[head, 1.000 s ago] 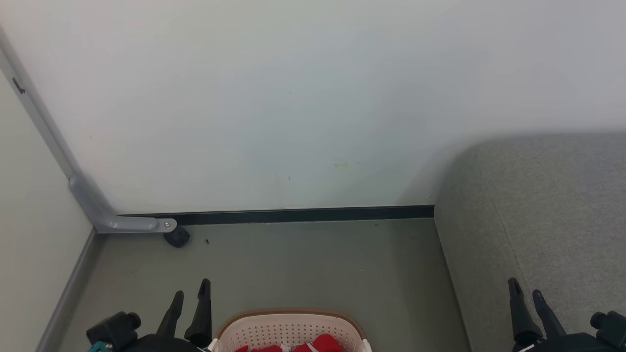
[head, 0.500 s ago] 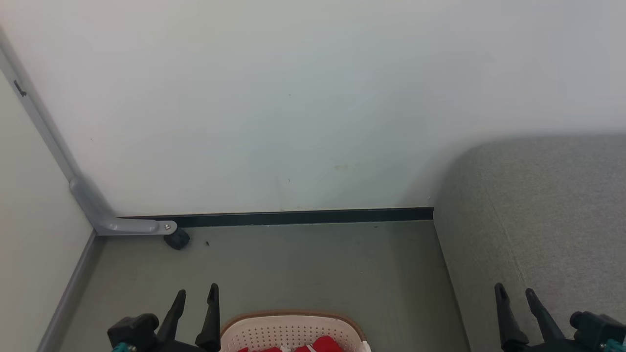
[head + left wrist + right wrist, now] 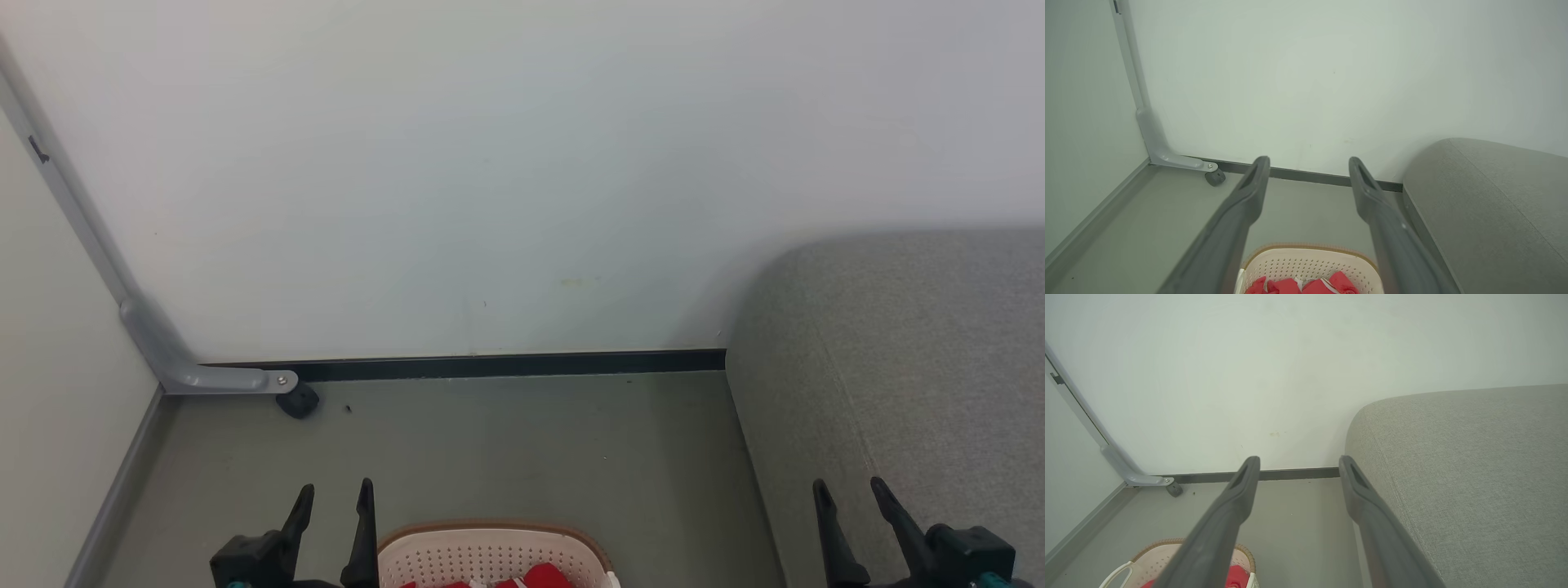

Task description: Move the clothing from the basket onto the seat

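Grey floor point(image 3: 522, 441) beyond basket point(image 3: 490, 549), black caster point(image 3: 298, 402) (by wall point(image 3: 490, 163)), seat point(image 3: 898, 351) right.

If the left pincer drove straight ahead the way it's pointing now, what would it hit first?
Probably the white wall, just above its dark skirting strip. The left pincer is open and aims over bare floor; the basket sits below that line. Depth is hard to judge.

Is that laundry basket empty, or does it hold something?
Not empty: red clothing lies bunched inside the laundry basket.
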Available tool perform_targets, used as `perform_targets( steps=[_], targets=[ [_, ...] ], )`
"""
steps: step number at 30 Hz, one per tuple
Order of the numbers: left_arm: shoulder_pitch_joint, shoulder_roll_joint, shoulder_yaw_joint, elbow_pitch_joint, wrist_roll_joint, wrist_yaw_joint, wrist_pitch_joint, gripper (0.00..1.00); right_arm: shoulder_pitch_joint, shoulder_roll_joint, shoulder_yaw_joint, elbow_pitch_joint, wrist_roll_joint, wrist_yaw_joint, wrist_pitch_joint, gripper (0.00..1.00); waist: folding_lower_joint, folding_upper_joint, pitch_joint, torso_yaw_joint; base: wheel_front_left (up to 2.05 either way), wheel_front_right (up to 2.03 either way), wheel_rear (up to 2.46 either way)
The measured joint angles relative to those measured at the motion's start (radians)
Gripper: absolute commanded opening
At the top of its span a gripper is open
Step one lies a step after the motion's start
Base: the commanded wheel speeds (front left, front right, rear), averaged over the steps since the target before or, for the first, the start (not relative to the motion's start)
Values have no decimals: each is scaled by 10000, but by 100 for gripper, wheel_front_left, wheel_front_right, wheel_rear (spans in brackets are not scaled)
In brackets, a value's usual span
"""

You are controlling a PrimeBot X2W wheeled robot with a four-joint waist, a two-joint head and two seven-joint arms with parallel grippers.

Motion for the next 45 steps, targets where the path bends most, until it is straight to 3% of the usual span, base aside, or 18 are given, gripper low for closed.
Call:
perform_targets(
  steps=[8, 33, 45],
  targets=[
    [-18, -42, -94, 171, 1005, 174, -291, 100, -168, -136, 295, -10, -955, -211, -278, 100, 0, 0, -24, -11, 0, 0, 0],
    [-23, -291, 182, 581, 1093, 249, -291, 100, -168, -178, 163, -199, -1089, -247, -282, 100, 0, 0, 94, -82, 0, 0, 0],
    [-101, -447, -305, 1152, 1135, 238, -293, 100, -451, -307, 123, -828, -1191, -236, -284, 100, 0, 0, 717, -217, 0, 0, 0]
  ],
)
